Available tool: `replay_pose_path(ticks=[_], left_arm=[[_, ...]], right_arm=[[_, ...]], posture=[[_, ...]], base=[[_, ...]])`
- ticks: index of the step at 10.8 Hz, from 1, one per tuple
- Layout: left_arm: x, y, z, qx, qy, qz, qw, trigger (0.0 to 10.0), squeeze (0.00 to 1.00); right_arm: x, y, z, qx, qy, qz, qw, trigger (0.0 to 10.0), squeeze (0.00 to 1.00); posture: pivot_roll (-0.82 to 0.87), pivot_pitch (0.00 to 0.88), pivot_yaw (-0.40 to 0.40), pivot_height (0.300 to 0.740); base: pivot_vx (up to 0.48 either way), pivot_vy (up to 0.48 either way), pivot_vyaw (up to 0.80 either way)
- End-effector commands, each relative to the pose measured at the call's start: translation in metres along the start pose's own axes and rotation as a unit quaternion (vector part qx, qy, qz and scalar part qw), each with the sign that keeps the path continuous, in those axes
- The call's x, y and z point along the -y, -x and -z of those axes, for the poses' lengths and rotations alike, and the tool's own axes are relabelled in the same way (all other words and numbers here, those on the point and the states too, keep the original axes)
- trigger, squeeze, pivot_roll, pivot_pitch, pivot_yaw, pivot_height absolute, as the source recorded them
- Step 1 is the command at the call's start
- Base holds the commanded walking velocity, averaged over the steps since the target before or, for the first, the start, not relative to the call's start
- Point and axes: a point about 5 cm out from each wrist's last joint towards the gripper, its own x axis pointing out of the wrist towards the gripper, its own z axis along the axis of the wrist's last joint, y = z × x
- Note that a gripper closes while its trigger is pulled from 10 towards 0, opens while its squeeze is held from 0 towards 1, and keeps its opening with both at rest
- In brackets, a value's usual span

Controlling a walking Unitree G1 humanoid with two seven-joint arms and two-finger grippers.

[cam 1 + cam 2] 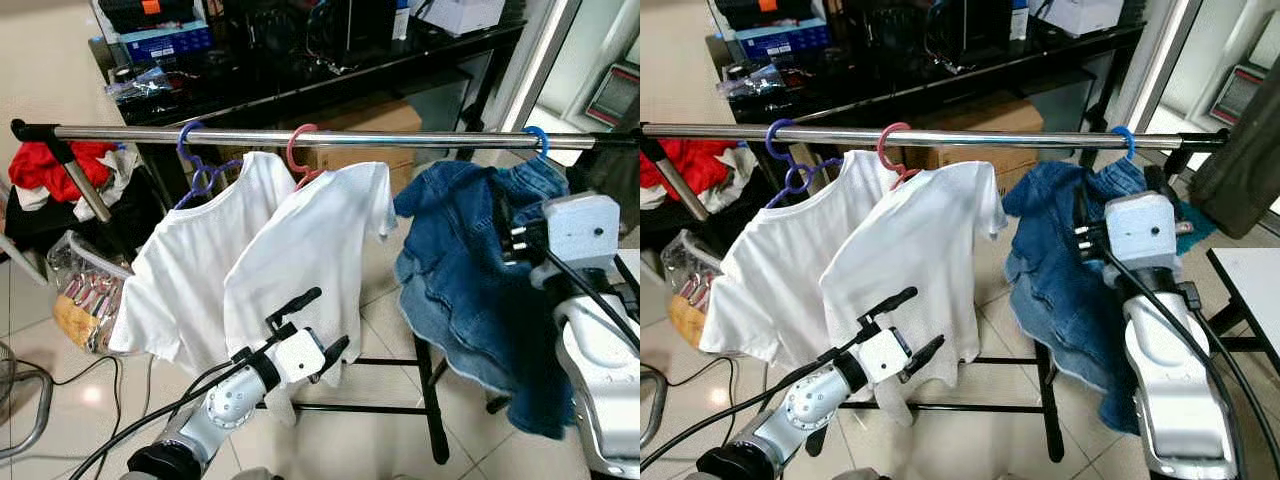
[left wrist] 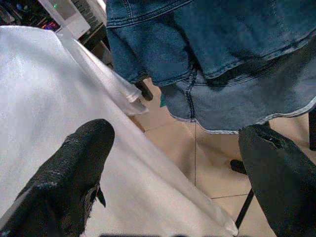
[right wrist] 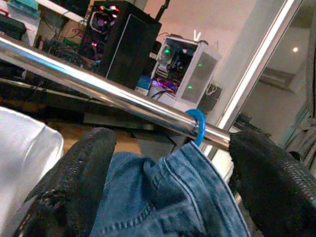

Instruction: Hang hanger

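A steel rail [image 1: 350,138] carries three hangers. At its right end the blue hanger's hook [image 3: 198,126] sits over the rail, with a denim garment [image 1: 460,260] hanging from it. My right gripper [image 3: 173,140] is raised just below that hook and stands open, its fingers [image 3: 84,173] spread on either side of the denim's top. My left gripper [image 1: 322,322] is open lower down, in front of the white shirt [image 1: 310,250] on the pink hanger [image 1: 300,150], holding nothing. Another white shirt [image 1: 190,270] hangs from a purple hanger [image 1: 195,160].
Behind the rail stands a black table [image 1: 330,70] with boxes and electronics, and a cardboard box [image 1: 380,125] under it. Red clothes [image 1: 50,165] and a plastic bag [image 1: 85,295] lie at the left. The rack's black legs [image 1: 430,400] and cables cross the tiled floor.
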Motion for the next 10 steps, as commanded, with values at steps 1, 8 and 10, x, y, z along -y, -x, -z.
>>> replay_pose_path(ticks=[1,8,10], left_arm=[[-0.001,-0.001,-0.001,0.004,-0.008,0.01,1.0,10.0,0.0],[0.0,-0.003,0.001,-0.005,-0.007,0.006,1.0,10.0,0.0],[0.0,-0.003,0.002,-0.006,-0.006,0.002,1.0,10.0,0.0]], right_arm=[[0.001,0.003,0.0,-0.005,0.0,-0.012,1.0,10.0,0.67],[-0.035,0.01,0.054,-0.191,-0.024,-0.074,0.978,10.0,0.04],[-0.041,0.006,0.064,-0.235,-0.033,-0.063,0.969,10.0,0.0]], posture=[[-0.09,0.0,0.055,0.74],[-0.06,0.0,0.048,0.74],[-0.05,0.0,0.044,0.74]], base=[[0.0,0.0,0.0],[0.0,0.0,0.0],[0.0,0.0,0.0]])
